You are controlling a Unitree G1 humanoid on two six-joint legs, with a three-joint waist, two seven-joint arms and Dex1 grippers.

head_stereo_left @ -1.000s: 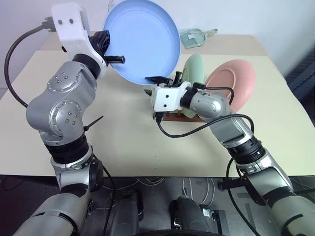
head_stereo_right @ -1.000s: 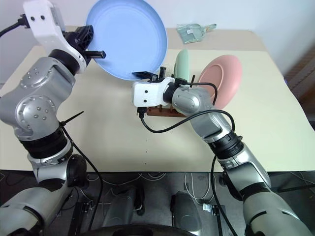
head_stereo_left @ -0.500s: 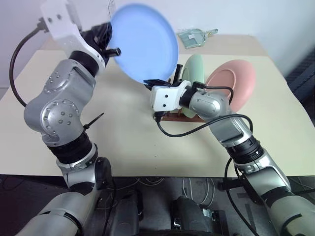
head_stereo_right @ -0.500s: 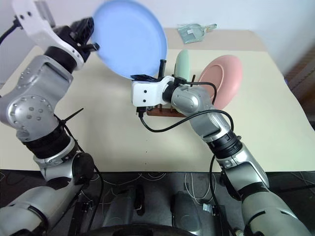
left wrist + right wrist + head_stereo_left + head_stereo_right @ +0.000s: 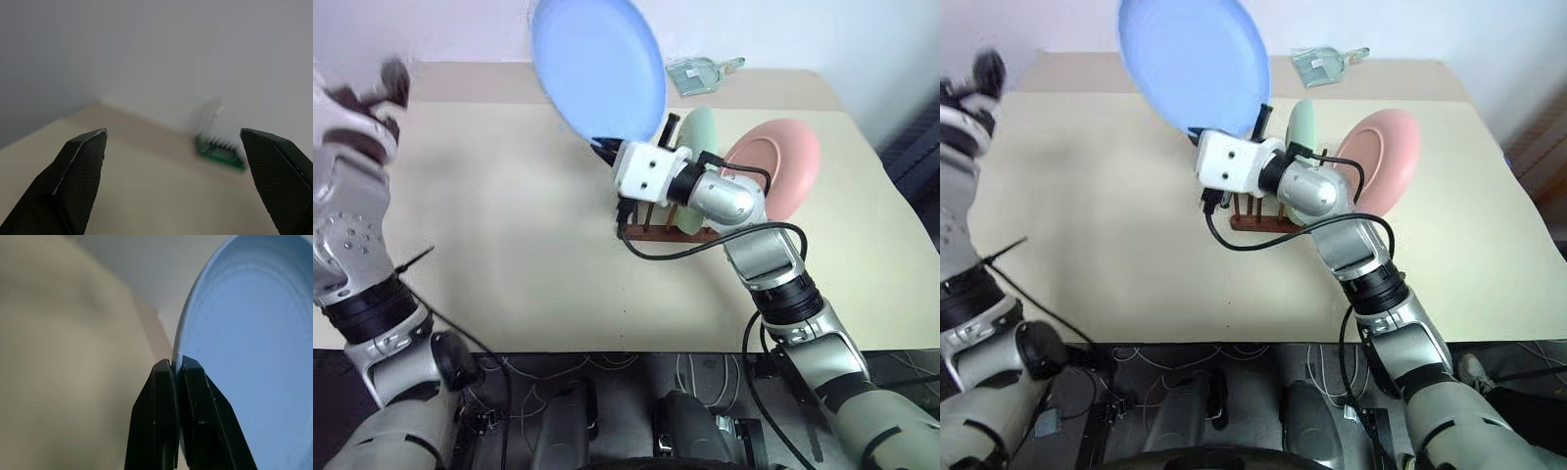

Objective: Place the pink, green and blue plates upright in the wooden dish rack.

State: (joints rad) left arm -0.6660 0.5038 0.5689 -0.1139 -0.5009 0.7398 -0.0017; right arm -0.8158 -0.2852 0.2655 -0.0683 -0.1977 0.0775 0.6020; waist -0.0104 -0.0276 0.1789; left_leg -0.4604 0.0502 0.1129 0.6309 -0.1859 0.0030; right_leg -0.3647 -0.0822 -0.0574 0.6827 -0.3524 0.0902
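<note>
Right end effector is clamped on the blue plate rim; left end effector stands apart. Risk: the thin edge grip slips, dropping the plate onto the wooden dish rack at 5 o'clock.

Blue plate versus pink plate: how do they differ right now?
The blue plate is in the air, its rim pinched by the shut right pincer; the pink plate stands on edge at the wooden dish rack, ungripped. Both are round, same-sized and roughly upright.
</note>
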